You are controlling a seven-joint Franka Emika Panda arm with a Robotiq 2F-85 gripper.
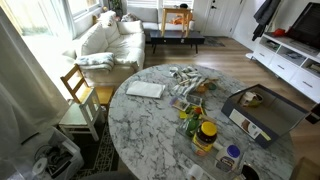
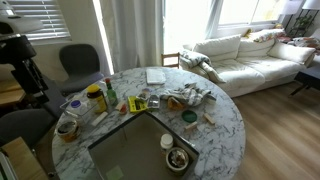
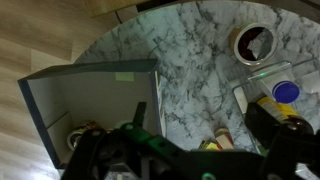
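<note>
In the wrist view my gripper [image 3: 190, 152] hangs high above a round marble table [image 3: 190, 60], its fingers spread wide with nothing between them. Below it lie an open grey box [image 3: 90, 100], a small tan bottle [image 3: 222, 133], a blue-lidded tub [image 3: 287, 92] and a round can with dark contents [image 3: 253, 42]. The box also shows in both exterior views [image 1: 262, 112] [image 2: 140, 150]. The gripper itself shows at the upper left of the second exterior view.
The table [image 1: 150, 125] [image 2: 225, 115] holds a yellow-lidded jar [image 1: 206, 135] [image 2: 96, 98], a white book [image 1: 146, 90] [image 2: 156, 75] and scattered small items. A wooden chair [image 1: 80, 95], an office chair [image 2: 80, 65] and a white sofa [image 1: 105, 40] [image 2: 250, 55] stand around it.
</note>
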